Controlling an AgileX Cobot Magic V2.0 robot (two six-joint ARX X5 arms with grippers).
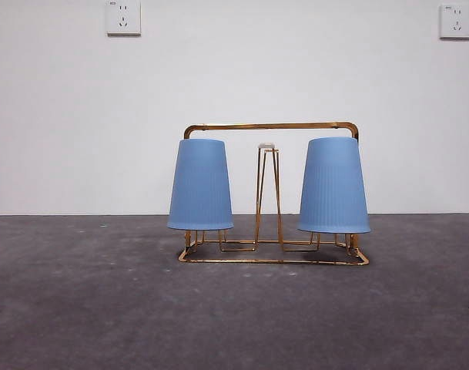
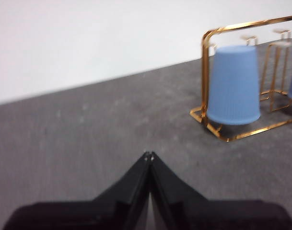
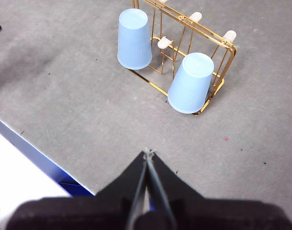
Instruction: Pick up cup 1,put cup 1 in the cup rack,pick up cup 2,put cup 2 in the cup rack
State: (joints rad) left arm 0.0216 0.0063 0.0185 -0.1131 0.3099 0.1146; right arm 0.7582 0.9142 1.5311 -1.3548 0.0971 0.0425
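Gold-coloured thin metal wire cup rack [image 1: 270, 126] is standing on the dark grey, felt-like counter [image 1: 80, 308], back near the pale wall, with two light blue ribbed cups hanging upside down on its prongs. One blue cup [image 1: 200, 185] is sitting at one end of the rack and the other blue cup [image 1: 333, 186] at the opposite end; both rims are hanging just above the base wire. Between them a narrow upright prong loop with a pale tip [image 1: 267, 146] is standing bare, and the rectangular arched handle is running over the cup tops.

Open counter is stretching in front of the rack and to both sides in the front view. In the right wrist view the counter's edge [image 3: 35, 153] is showing as a blue strip, with a white surface beyond it, well apart from the rack [image 3: 184, 43].

The left tool [image 2: 148, 155] is hovering low over bare counter with its black jaws pressed together, gripping nothing, well apart from the rack [image 2: 241, 81] and the nearer cup [image 2: 233, 85]. The right tool [image 3: 148, 152] is hanging higher, looking down on the rack, its jaws also closed together and empty, with both cups [image 3: 134, 38] [image 3: 192, 82] well ahead of it.
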